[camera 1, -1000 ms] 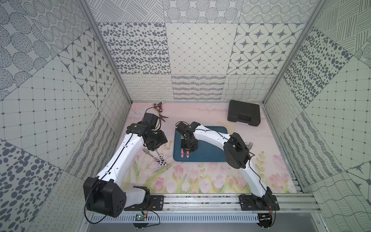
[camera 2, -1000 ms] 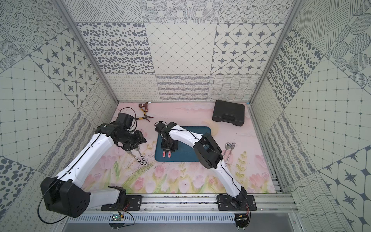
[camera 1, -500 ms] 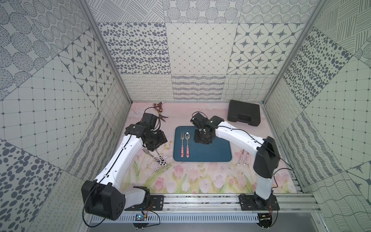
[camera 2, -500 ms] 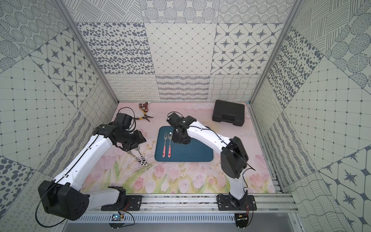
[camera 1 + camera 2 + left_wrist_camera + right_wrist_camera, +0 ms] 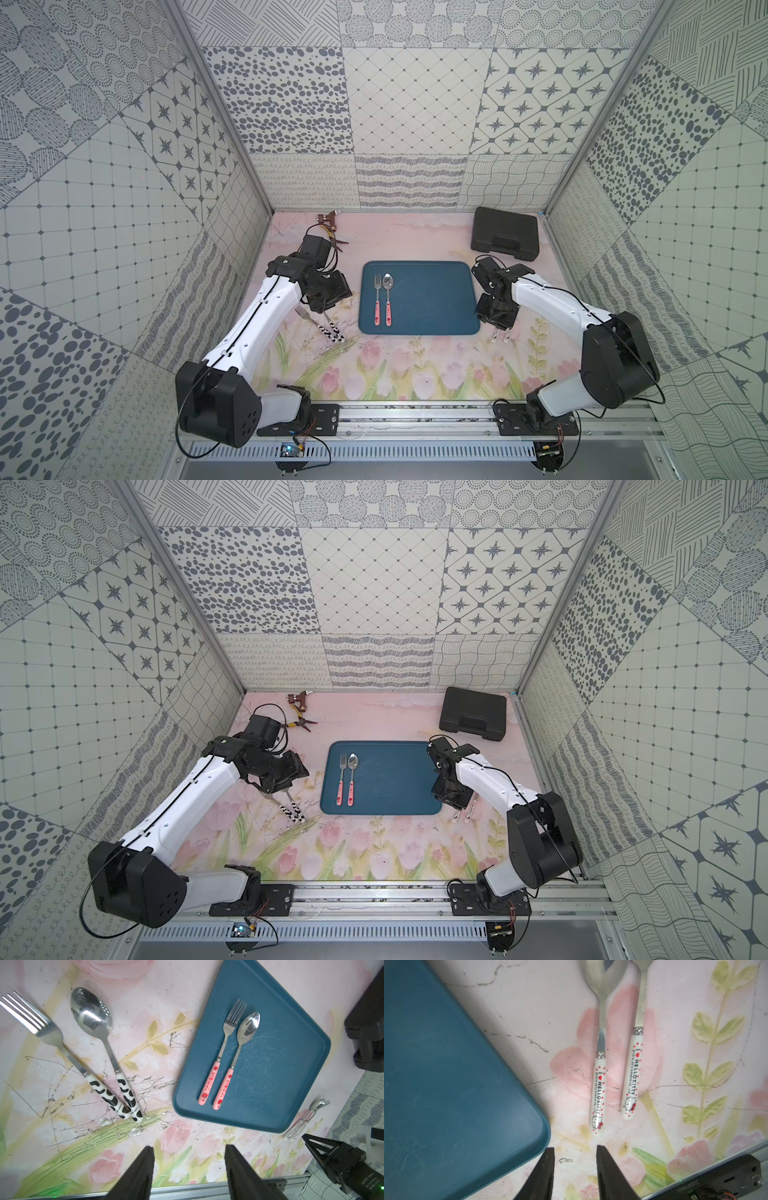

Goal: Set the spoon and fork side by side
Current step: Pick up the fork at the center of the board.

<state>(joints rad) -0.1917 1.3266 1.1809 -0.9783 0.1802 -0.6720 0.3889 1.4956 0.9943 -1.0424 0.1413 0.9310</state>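
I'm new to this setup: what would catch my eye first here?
The dark blue tray mid-table stands out, with a pink-handled fork and spoon lying side by side near its left edge. White arms flank it: the left arm near a cow-patterned cutlery pair, the right arm near a white-handled pair. A black case sits far right.

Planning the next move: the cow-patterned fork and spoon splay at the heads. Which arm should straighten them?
Left arm. Its open jaws hang by the cow-patterned fork and spoon; the right arm is across the tray, over the Hello Kitty pair.
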